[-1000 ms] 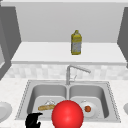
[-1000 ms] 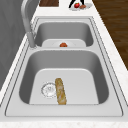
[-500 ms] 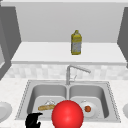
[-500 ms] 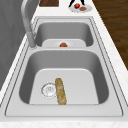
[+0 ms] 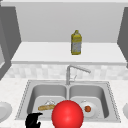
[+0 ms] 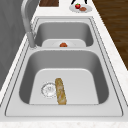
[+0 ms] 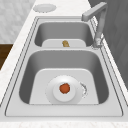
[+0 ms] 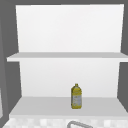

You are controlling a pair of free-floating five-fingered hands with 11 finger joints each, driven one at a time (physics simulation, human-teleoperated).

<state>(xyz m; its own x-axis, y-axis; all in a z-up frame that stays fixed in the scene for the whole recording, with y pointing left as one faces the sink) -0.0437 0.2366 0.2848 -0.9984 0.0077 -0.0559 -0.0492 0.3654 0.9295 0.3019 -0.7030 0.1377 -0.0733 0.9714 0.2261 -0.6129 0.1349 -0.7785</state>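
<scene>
From the front camera I had the left hand (image 5: 33,120) low at the near edge of the sink (image 5: 110,100), at the front left corner of the left basin, with its fingers curled inward toward the thumb and, as far as I could see, closed on nothing. Just to its right showed a large red ball (image 5: 67,114), in front of the near rim between the two basins; a narrow gap showed between the ball and the curled fingers, so I could not call them touching. The ball lay beside the fingers, not inside their curl. Behind the hand, on the floor of the left basin, a bread stick (image 5: 46,107) lay next to the drain (image 6: 49,89); from the left side camera I saw it lying lengthwise just beside the strainer. In the right basin a white plate (image 7: 75,96) carried a small orange-red fruit (image 7: 65,88) at its middle. The faucet (image 5: 72,72) stood behind the divider, its spout turned toward the right basin. On the shelf above, a yellow bottle (image 8: 76,96) stood upright. At the far end of the counter, in the left side camera, a second plate (image 6: 86,9) held a red fruit and a brown piece.
</scene>
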